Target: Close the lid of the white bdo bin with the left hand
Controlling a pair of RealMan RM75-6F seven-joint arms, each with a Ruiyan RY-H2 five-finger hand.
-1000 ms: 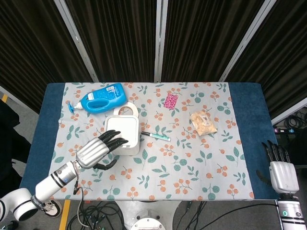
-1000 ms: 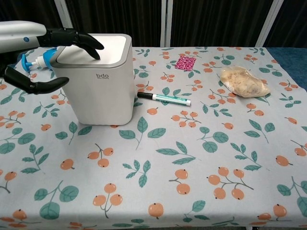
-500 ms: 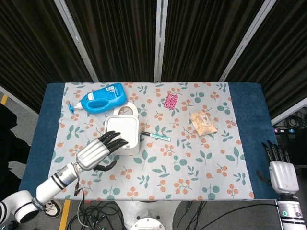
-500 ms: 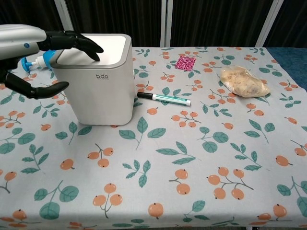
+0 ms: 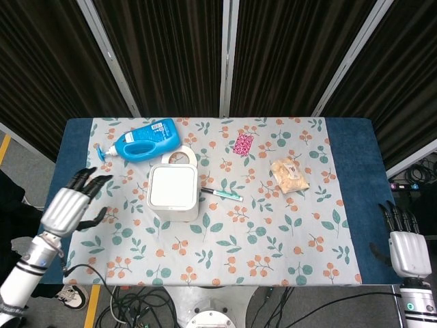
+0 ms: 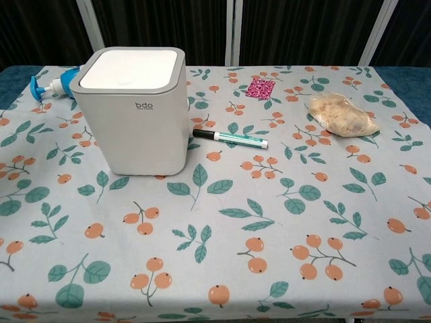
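Bin: white bdo bin [image 5: 174,193] stands upright on the floral tablecloth [image 5: 273,239], left of centre; "bdo" mark on its front wall in chest view.
Lid: lid [image 6: 131,67] lies flat & flush in the bin's top rim, i.e. shut.
Left hand: left hand [image 5: 68,205] is well left of the bin, over the table's blue left edge; fingers spread apart, palm bare, grasping nothing, no contact w/ bin. Seen in head view only.
Right hand: right hand [image 5: 404,247] is far right of the bin, off the table's right edge near the front corner; fingers straight & apart, nothing in it. Head view only.
Bottle: blue pump bottle [image 5: 142,143] lies on its side behind-left of the bin, nozzle pointing away to the left; in chest view only its cap & nozzle show past the bin's left wall.
Tape: white tape roll [image 5: 179,156] lies flat just behind the bin, at its rear wall; whether touching cannot be told.
Pen: teal marker pen [image 6: 231,138] lies on the cloth just right of the bin, dark cap end nearest the bin's right wall.
Packet: small pink patterned packet [image 6: 260,88] lies behind-right of the bin, beyond the pen.
Bag: clear bag of pale snack pieces [image 6: 340,114] lies well right of the bin.
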